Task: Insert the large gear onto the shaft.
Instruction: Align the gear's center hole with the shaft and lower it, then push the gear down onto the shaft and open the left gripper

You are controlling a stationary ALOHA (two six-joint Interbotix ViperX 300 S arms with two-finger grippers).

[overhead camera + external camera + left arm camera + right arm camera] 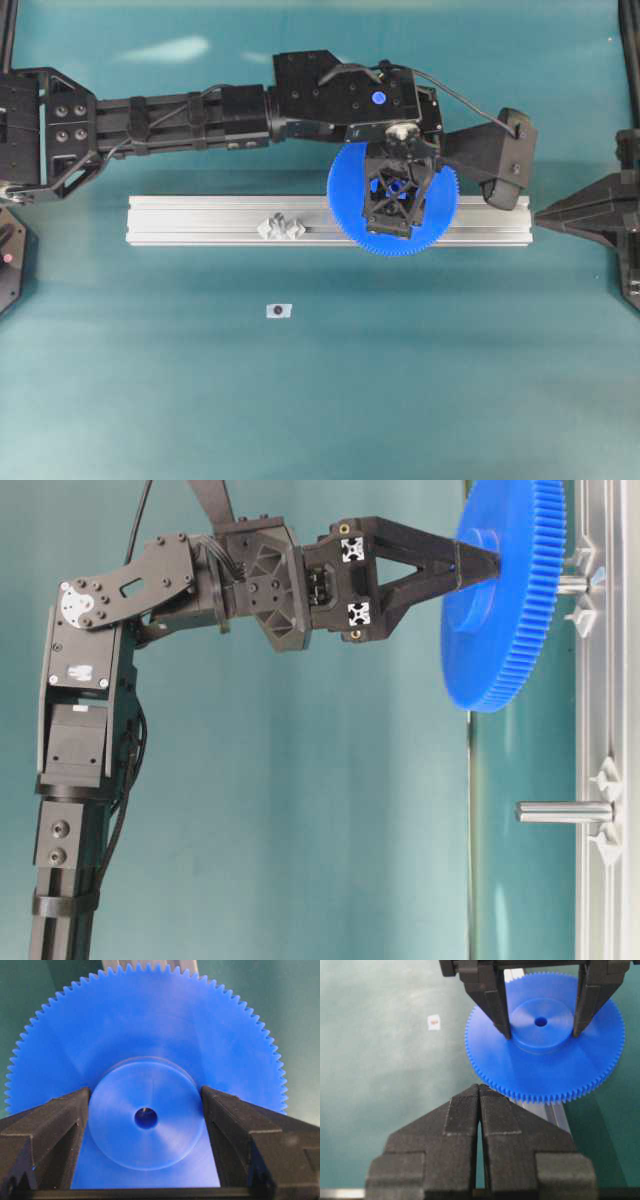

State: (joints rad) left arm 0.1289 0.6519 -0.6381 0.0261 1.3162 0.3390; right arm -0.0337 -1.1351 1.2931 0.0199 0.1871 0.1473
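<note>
Left gripper (146,1110) clamped on the raised hub of the large gear (145,1035), the disc lying just beyond its fingertips, over the aluminium rail (200,218). The shaft (572,583) stands just behind the gear. Right gripper (480,1092) with fingers pressed together, holding nothing.

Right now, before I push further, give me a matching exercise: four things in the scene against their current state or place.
1. big bright-blue plastic toothed gear
2. left gripper
3. right gripper
4. small white tag

a. lying on the teal table, apart from the rail
b. jaws shut, holding nothing
c. held by its raised hub above the aluminium rail
d. clamped on the hub

Pairs: 1-c, 2-d, 3-b, 4-a
</note>
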